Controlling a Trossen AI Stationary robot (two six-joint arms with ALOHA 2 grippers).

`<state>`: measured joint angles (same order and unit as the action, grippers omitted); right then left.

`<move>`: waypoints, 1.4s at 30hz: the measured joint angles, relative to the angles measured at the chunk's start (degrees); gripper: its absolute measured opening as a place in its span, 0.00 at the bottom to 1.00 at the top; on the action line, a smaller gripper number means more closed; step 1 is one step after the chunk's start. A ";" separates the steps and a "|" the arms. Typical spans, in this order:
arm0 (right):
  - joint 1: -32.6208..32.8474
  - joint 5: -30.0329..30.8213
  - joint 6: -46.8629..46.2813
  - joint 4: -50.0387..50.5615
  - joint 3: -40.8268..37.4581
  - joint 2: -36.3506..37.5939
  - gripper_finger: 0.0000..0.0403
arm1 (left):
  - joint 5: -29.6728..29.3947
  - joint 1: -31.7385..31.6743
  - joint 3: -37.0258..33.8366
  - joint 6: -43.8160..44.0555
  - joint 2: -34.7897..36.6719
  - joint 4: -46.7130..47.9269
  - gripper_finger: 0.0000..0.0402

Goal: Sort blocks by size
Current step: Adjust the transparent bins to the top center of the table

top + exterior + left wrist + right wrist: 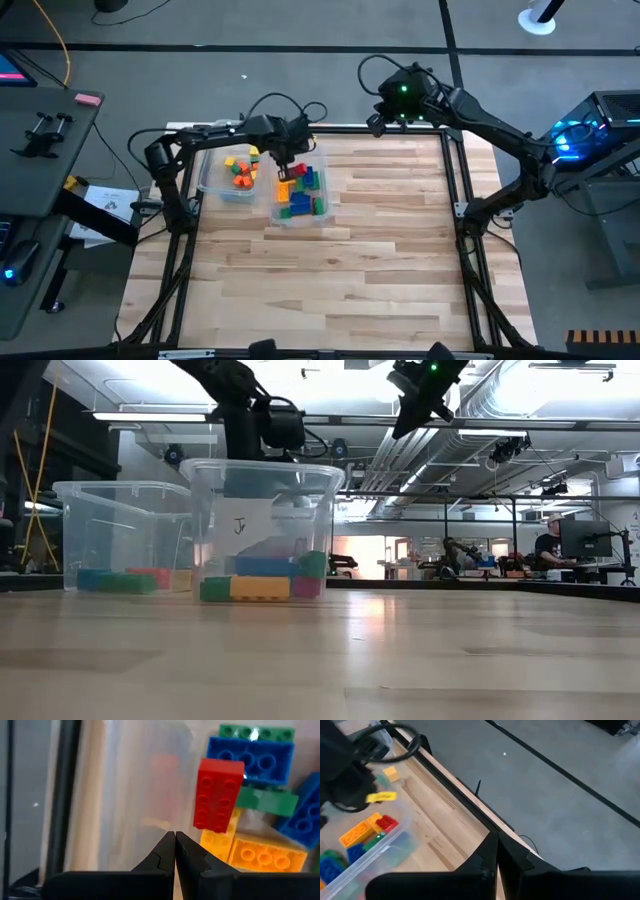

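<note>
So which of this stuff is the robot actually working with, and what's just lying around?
Part of the job:
- blocks, heaped in the right clear bin
- smaller blocks in the left clear bin
- left gripper, shut, empty, over the right bin
- right gripper, shut, raised at the table's far edge

Just lying about:
- pink object on the side desk
- black clamp beside it

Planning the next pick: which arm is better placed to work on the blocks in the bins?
The left. Its claw hangs shut right over the bin of blocks, with the red block just ahead. The right claw waits shut at the table's far edge.
</note>
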<state>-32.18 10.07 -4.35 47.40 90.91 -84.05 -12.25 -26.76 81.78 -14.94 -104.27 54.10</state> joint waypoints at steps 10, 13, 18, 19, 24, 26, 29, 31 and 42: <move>0.11 0.02 -0.17 0.20 -0.02 0.00 0.00 | -3.61 -6.44 4.82 -4.62 -2.01 -7.28 0.00; 0.11 -0.09 -0.17 0.58 -0.02 0.00 0.00 | -3.26 -8.06 6.49 -5.21 -2.05 -6.53 0.00; 0.11 -1.17 -0.11 0.98 -0.02 -0.02 0.00 | 4.11 -8.32 8.99 -4.90 1.29 -3.61 0.00; 0.11 -1.18 0.18 0.98 -0.02 -0.02 0.00 | 6.37 -8.24 9.04 -4.70 2.78 -3.35 0.00; 0.11 -1.27 0.25 0.95 -0.02 -0.02 0.00 | 23.26 -7.43 8.86 -6.06 11.91 -0.97 0.00; 0.11 -1.29 0.33 0.92 -0.02 -0.02 0.00 | 31.80 -7.16 6.68 -5.11 17.00 -4.03 0.00; 0.11 -1.31 0.80 0.91 -0.02 -0.02 0.00 | 38.75 -5.74 -1.04 0.48 25.65 -14.45 0.00; 0.11 -1.32 0.75 0.92 -0.02 -0.02 0.00 | 38.34 -4.03 -8.50 6.04 31.82 -23.38 0.00; 0.09 -1.99 -1.18 0.94 -0.02 -0.04 0.00 | 23.16 8.44 -53.23 39.09 54.01 -81.33 0.00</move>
<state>-32.09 8.08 -5.52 48.34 90.89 -84.09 10.91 -18.32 28.56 24.14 -50.26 -27.23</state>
